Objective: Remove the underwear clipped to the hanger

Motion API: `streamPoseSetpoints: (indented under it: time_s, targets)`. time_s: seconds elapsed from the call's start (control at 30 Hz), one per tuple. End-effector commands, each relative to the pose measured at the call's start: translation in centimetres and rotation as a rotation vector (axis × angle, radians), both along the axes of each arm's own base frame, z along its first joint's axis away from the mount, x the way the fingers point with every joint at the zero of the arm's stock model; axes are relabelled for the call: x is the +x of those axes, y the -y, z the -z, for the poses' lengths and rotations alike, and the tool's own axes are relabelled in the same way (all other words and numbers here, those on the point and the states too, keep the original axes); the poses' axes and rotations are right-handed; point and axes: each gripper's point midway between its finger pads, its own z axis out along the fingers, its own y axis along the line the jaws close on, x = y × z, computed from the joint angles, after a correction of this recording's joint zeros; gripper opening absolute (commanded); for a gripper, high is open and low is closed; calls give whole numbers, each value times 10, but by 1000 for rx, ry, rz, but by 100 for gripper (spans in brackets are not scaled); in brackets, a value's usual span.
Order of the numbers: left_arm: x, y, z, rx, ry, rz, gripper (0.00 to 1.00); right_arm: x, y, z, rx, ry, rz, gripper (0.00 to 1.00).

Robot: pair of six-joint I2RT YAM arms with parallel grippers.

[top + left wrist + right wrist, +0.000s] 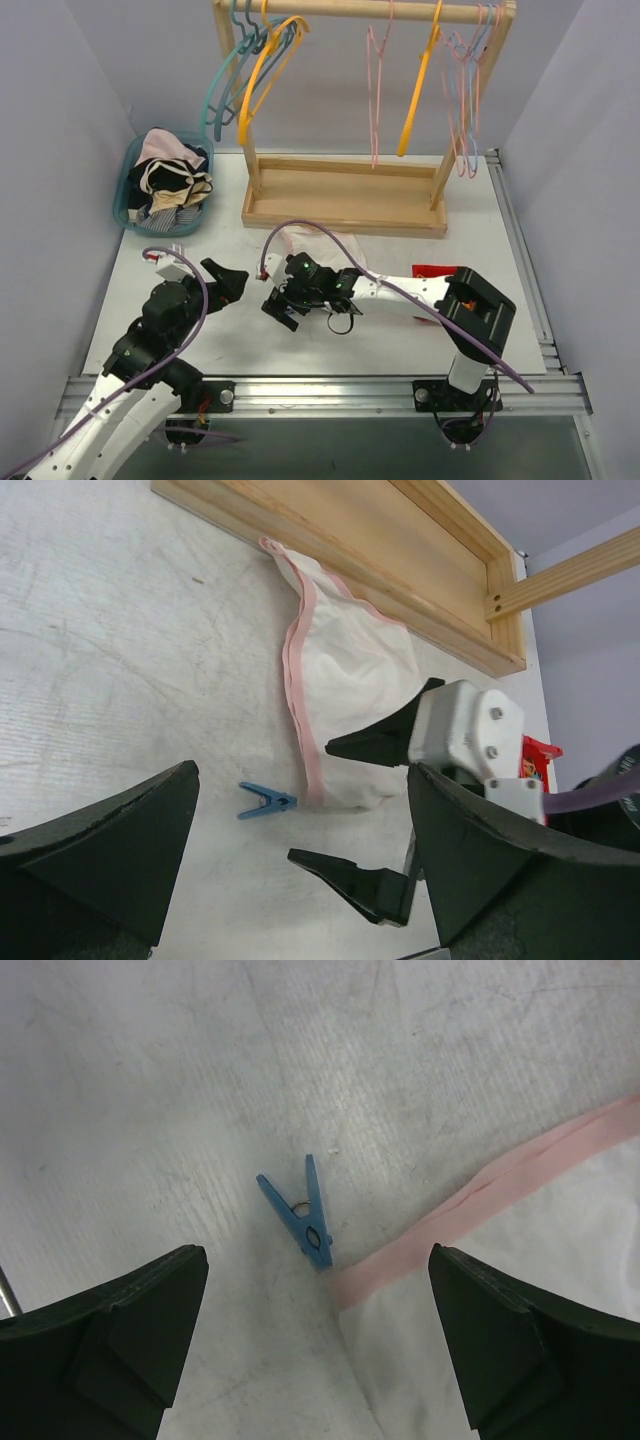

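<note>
- Pale pink-white briefs with pink trim [322, 243] lie flat on the counter around its middle. Their far tip meets the near edge of the wooden hanger rack's base [345, 196], which stands along the far edge.
- Small blue plastic clothespin [300, 1215] lies on the counter just beside the briefs' pink-trimmed edge, on the side toward the left edge.
- Your right hand [278, 302] is over that clothespin, jaws spread wide with nothing gripped. The pin sits between its fingers in the wrist view.
- Your left hand [232, 284] is wide open too and empty, toward the near-left of the counter, pointing at the right hand.
- Teal plastic basket [127, 205] at the far-left corner holds a heap of black and pale cloth; you can't make out single items.
</note>
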Motion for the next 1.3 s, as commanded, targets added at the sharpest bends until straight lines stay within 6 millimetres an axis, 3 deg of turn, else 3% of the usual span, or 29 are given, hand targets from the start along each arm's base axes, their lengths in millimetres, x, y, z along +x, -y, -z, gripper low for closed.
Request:
streamPoseSetpoints:
  time_s: [0.0,0.27,0.53,0.63,0.67,0.7,0.77,0.83,0.93,0.97,1.03,1.07,1.1,1.13,1.17,1.23,1.27]
  targets:
    - [-6,-9,-3,21,10,-9,94,2,-15,-3,-14,37,-125,99]
    - [-8,-13,-1,13,6,-26,94,0,-24,32,-102,12,-175,92]
    - [-11,-17,-3,22,8,-38,94,0,-15,58,-175,-25,-143,73]
    - [-11,-18,-4,23,10,-37,94,-3,-9,65,-196,-51,-123,53]
    - [-11,-17,-4,22,10,-38,94,-3,-8,66,-201,-53,-117,23]
    - [-11,-17,-3,24,9,-37,94,-3,-7,66,-200,-59,-101,11]
    - [-10,-18,-4,24,9,-39,94,-4,-7,60,-188,-56,-96,0]
    - [-10,-18,-5,24,9,-40,94,-5,-6,56,-177,-59,-78,0]
    - [-10,-19,-6,27,10,-45,94,-5,-8,35,-132,-50,-55,0]
    - [-10,-19,-6,27,12,-45,94,-4,-9,17,-96,-33,-40,0]
    - [-10,-18,-8,24,15,-41,94,1,1,-2,-62,-11,43,0]
    - [-9,-16,-8,22,15,-33,94,5,4,-33,4,24,93,0]
    - [-8,-14,-5,22,14,-22,94,15,16,-47,17,72,179,0]
    - [-7,-5,-11,15,42,25,94,14,27,-53,26,89,200,0]
    - [-4,2,-10,18,39,55,94,13,35,-86,128,95,276,0]
    - [3,16,-17,18,68,112,94,22,61,-111,193,147,420,0]
    - [7,29,-8,33,28,171,94,20,80,-130,266,159,499,0]
